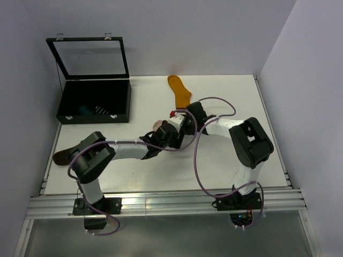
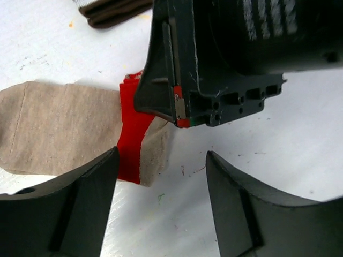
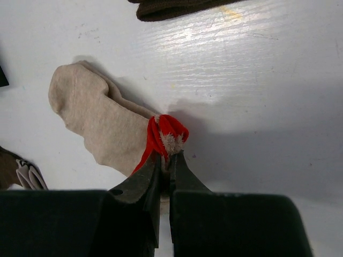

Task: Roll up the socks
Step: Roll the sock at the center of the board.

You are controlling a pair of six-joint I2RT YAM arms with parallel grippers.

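The left arm (image 1: 126, 151) and right arm (image 1: 225, 127) were white tubes with bulky black joints, looped by purple cables (image 1: 196, 160); the left pincer (image 2: 161, 160) was matte black.

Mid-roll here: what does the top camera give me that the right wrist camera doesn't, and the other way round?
Only the top camera shows the black case standing open at the back left and the mustard sock at the back of the table. Only the right wrist camera shows the right gripper shut on the bunched red end of the beige sock, with the rest of it lying flat. Both show the beige sock and the white table, though from above the sock is mostly hidden.
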